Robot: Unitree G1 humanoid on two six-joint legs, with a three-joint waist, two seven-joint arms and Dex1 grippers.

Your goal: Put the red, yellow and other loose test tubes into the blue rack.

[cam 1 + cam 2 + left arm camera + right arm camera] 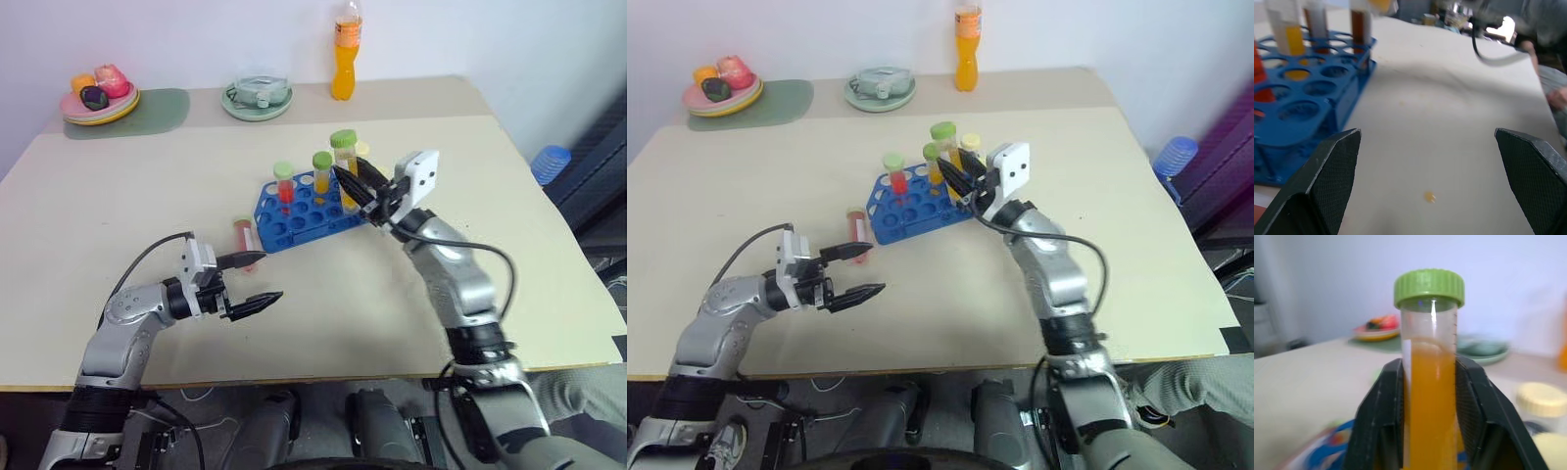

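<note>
Four tubes stand in blue rack (304, 211) | right gripper (355, 186) clamps orange tube (1430, 396) | left gripper (253, 279) apart

the rack (304, 211) sits near the middle of the table (118, 215). four tubes (285, 182) stand in it. another tube (344, 162) is held up over the rack's right end by the right gripper (355, 186). one more tube (244, 235) lies on the table, touching the rack's left end. the left gripper (257, 278) is in front of that tube. at the back, a plate of fruit (99, 98) is on the left, a dish (257, 99) is in the middle and a bottle (345, 54) stands to its right.
</note>
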